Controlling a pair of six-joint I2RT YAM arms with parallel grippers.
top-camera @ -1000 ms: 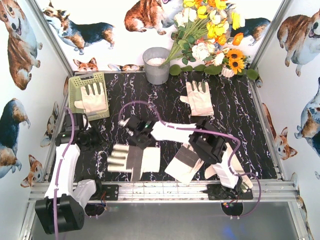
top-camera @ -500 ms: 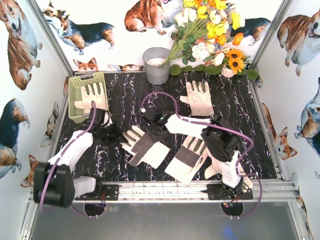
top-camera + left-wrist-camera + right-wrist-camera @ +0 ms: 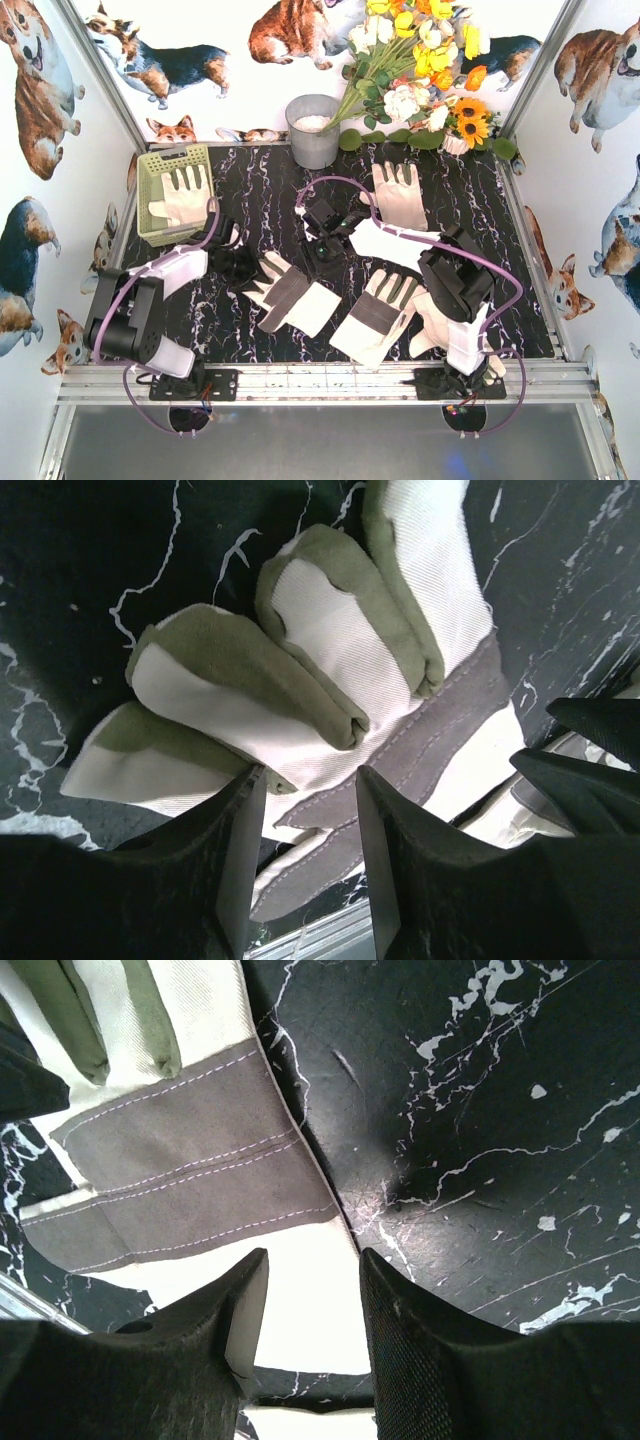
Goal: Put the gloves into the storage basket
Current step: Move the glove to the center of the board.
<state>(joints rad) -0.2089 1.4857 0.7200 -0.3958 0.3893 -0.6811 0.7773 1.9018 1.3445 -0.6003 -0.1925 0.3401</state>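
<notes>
1. We look down on a black tabletop (image 3: 250,190) veined in white. The pale yellow-green storage basket (image 3: 147,205) stands at its far left corner.
2. The first glove (image 3: 185,197) lies flat inside the storage basket, its cream fingers pointing away from the arm bases.
3. The middle glove (image 3: 290,295) lies on the tabletop to the right of the storage basket and nearer the arm bases, well apart from it. Its fingers point back toward the basket, and a grey-brown band crosses its palm.
4. The left tool (image 3: 248,272) hangs over the fingertips of the middle glove, on the side facing the basket. In the left wrist view this tool (image 3: 310,780) has its jaws standing apart above the patched fingers. It is released and grasps nothing.
5. The right tool (image 3: 316,268) hangs over the same glove on the side away from the basket. In the right wrist view this tool (image 3: 313,1260) has its jaws apart over the cream cuff, with the grey band just ahead. It is also released.
6. The third glove (image 3: 378,315) lies farther right of the basket, just beside the middle glove. We cannot tell whether the two touch.
7. The far glove (image 3: 398,195) lies about level with the basket, well to its right, with its plain cream side up.
8. A grey bucket (image 3: 313,130) stands at the back edge to the right of the basket, with flowers (image 3: 420,70) farther right.
</notes>
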